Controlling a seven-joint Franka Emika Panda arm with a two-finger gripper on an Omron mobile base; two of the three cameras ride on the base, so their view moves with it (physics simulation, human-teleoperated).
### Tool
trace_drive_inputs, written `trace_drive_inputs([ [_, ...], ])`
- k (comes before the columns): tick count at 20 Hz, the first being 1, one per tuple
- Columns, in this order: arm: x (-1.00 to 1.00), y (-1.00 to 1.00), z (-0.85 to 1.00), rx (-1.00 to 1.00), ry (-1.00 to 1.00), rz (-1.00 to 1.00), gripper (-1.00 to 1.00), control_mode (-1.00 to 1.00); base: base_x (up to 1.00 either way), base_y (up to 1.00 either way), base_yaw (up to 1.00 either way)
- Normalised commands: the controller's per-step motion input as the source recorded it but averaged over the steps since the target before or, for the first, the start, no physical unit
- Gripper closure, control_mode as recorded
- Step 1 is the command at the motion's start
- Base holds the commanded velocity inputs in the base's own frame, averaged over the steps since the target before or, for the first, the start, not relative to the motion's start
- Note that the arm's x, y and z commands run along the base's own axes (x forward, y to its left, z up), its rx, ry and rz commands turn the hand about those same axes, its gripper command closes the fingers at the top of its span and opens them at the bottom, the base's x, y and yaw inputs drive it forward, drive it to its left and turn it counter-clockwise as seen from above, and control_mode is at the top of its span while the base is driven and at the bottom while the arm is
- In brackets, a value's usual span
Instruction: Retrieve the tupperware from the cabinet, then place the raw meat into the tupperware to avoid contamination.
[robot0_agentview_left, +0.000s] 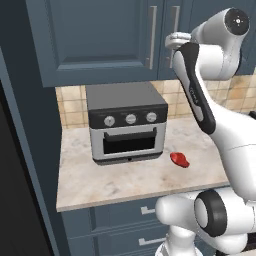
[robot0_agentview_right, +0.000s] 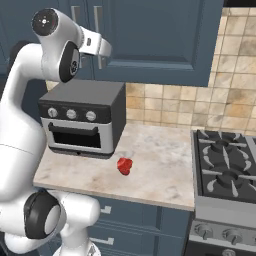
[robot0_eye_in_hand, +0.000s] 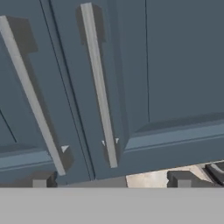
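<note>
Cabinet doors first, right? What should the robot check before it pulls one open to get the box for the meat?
1. Cabinet doors both closed: ok.
2. Handle lined up ahead of the gripper: ok.
3. Gripper open, nothing held: ok.
4. Fingers around the handle: not ok, not there yet.
5. Raw meat lying on the counter, beside the toaster oven: ok.
6. Tupperware inside: cannot tell, doors hide it.

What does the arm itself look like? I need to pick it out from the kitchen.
A glossy white arm of rounded segments with dark grey joint bands and round dark end caps. A dark strip runs along one link. The gripper ends in two small, blocky dark grey fingers. No cables show.
</note>
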Motion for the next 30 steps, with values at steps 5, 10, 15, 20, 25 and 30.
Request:
trace_drive_inputs([
  [5, 0.44, -0.02, -0.06, -0.03, 0.0, -0.02, -1.0, -1.0, 0.0, 0.0, 0.0],
  [10, 0.52, 0.03, -0.16, 0.0, -0.01, 0.0, -1.0, -1.0, 0.0, 0.0, 0.0],
  [15, 0.45, 0.0, -0.11, 0.0, -0.01, 0.0, -1.0, -1.0, 0.0, 0.0, 0.0],
  [20, 0.37, 0.0, -0.03, 0.01, 0.0, 0.0, -1.0, -1.0, 0.0, 0.0, 0.0],
  [25, 0.35, 0.0, -0.07, 0.0, 0.0, 0.0, -1.0, -1.0, 0.0, 0.0, 0.0],
  [30, 0.45, 0.01, -0.13, 0.01, 0.0, 0.01, 1.0, -1.0, 0.0, 0.0, 0.0],
])
